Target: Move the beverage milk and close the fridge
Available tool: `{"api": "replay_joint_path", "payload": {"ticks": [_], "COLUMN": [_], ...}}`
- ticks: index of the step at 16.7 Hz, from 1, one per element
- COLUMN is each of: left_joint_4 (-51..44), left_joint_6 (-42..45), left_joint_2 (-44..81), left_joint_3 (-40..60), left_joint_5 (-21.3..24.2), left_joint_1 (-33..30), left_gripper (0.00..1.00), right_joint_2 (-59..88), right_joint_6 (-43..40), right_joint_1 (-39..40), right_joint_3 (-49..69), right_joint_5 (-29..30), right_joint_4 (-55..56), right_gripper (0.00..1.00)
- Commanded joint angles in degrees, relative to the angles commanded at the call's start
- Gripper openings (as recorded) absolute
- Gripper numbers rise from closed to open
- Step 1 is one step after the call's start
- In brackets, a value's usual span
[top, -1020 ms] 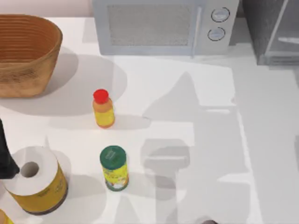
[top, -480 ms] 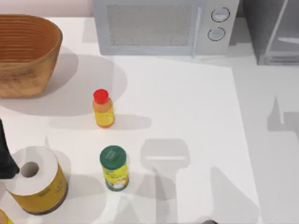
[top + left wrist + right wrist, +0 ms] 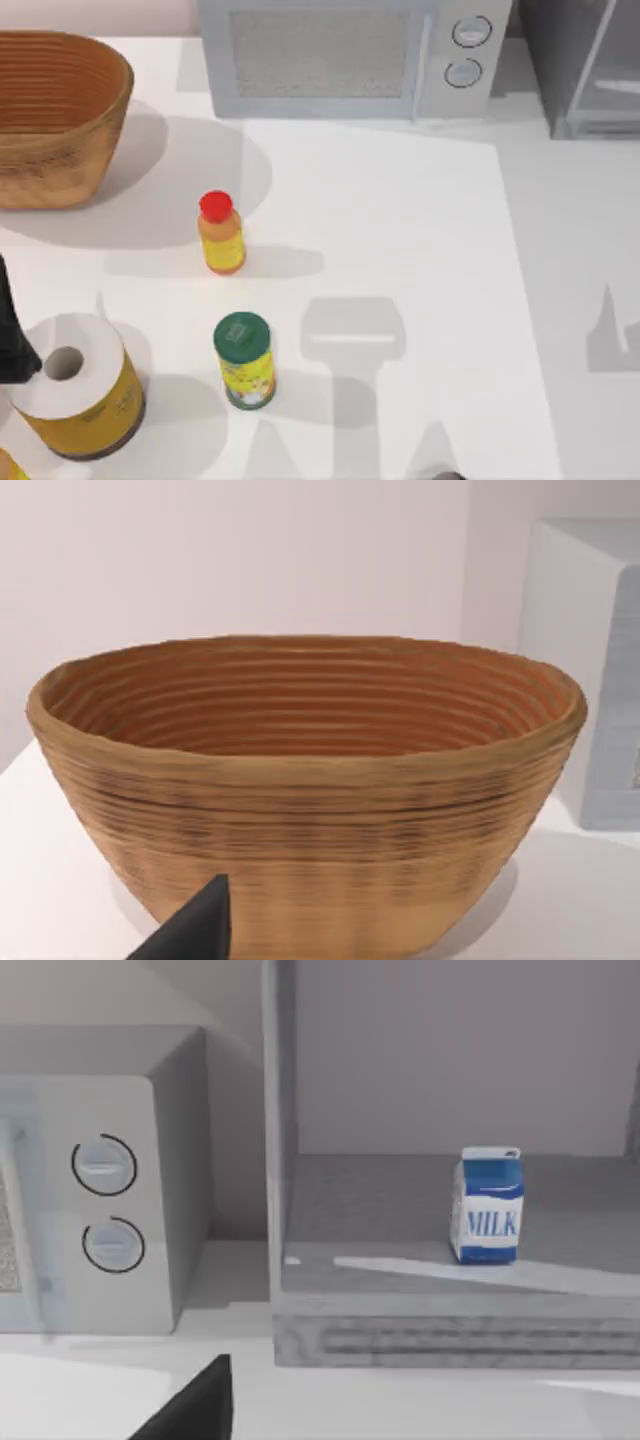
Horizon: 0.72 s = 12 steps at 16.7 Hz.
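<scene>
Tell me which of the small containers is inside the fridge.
The beverage milk, a blue and white carton, stands upright on the fridge floor. The red-capped orange bottle and green-lidded yellow jar stand on the table.

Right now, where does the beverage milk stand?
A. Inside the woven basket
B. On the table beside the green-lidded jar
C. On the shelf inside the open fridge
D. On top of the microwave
C. In the right wrist view the beverage milk stands upright on the grey shelf inside the fridge, to the side of the microwave.
</scene>
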Motion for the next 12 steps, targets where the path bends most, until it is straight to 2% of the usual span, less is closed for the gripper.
{"api": "replay_joint_path", "payload": {"ticks": [3,9,12], "left_joint_4": [0.0,0.0,0.0], "left_joint_6": [0.0,0.0,0.0], "left_joint_2": [0.0,0.0,0.0], "left_joint_3": [0.0,0.0,0.0], "left_joint_5": [0.0,0.0,0.0], "left_joint_1": [0.0,0.0,0.0], "left_gripper": [1.00,1.00,1.00], "right_joint_2": [-3.7,-3.5,-6.4], "right_joint_6": [0.1,0.1,0.2], "right_joint_1": [0.3,0.2,0.1], "right_joint_3": [-2.5,-2.3,0.0], "right_joint_5": [0.5,0.5,0.6], "right_joint_4": [-1.8,-1.8,-5.5], "right_gripper": [1.00,1.00,1.00]}}
